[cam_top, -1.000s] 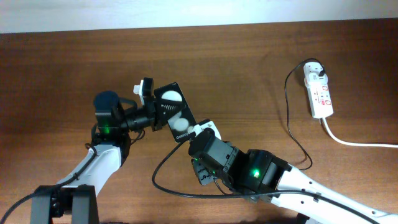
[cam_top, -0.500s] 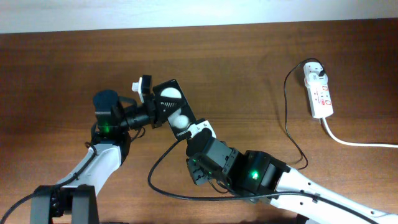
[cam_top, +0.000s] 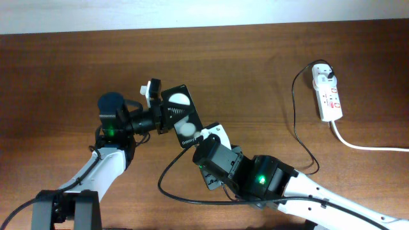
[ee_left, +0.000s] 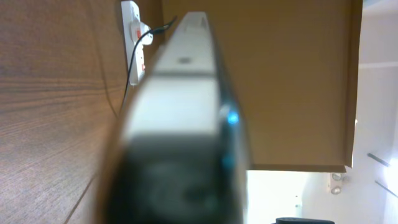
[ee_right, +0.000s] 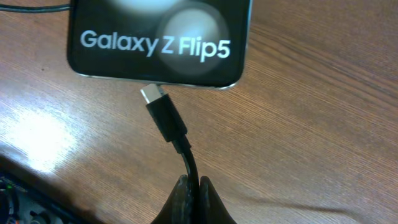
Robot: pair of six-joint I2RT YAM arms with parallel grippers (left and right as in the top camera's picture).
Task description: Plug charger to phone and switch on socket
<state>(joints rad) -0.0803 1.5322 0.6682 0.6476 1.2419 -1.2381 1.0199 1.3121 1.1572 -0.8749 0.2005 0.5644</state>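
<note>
right gripper [ee_right: 189, 186] pinching charger [ee_right: 166, 119] (tip at phone [ee_right: 155, 40]), left gripper [cam_top: 157, 115] clamping phone

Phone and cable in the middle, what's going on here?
The left gripper holds the phone, while the right gripper pinches the charger just behind its plug. The plug's metal tip sits at the phone's bottom edge, not yet pushed in. The power strip lies apart at the far right.

The phone [ee_left: 186, 93] is a close blur in the left wrist view, cropped at the top in the right wrist view; the right gripper [ee_right: 190, 194] shows only fingertips at the bottom edge; overhead, the right arm [cam_top: 268, 179] hides the charger [cam_top: 294, 115] tip; the socket [cam_top: 329, 96] switches are too small to read.
</note>
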